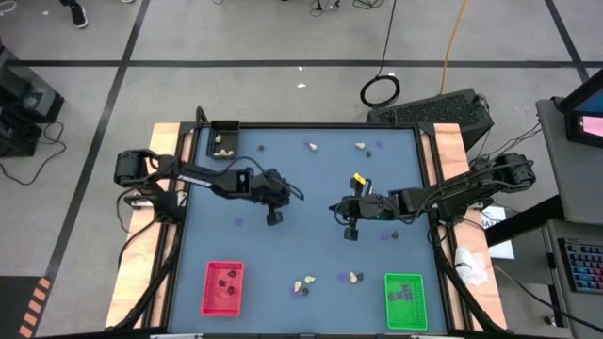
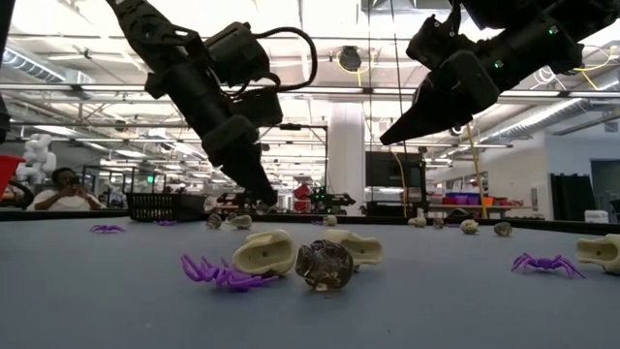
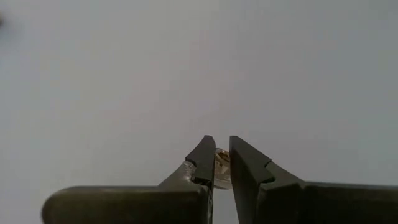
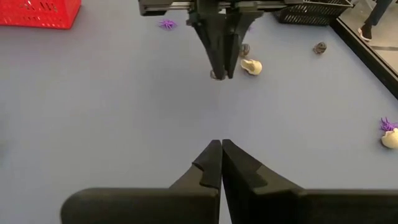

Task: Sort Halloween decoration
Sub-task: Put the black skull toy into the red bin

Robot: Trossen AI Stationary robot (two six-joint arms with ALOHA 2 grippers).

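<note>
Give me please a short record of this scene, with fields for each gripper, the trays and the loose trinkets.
left gripper: low over the blue table, closed on a small see-through brown trinket
right gripper: shut, empty, raised above the table's right half
trays: black tray at far left corner, red tray near left, green tray near right
loose trinkets: cream skulls and purple spiders scattered on the table

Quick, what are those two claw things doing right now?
Left gripper: jaws shut on a small trinket at the table.
Right gripper: jaws shut, empty, above the table.
</note>
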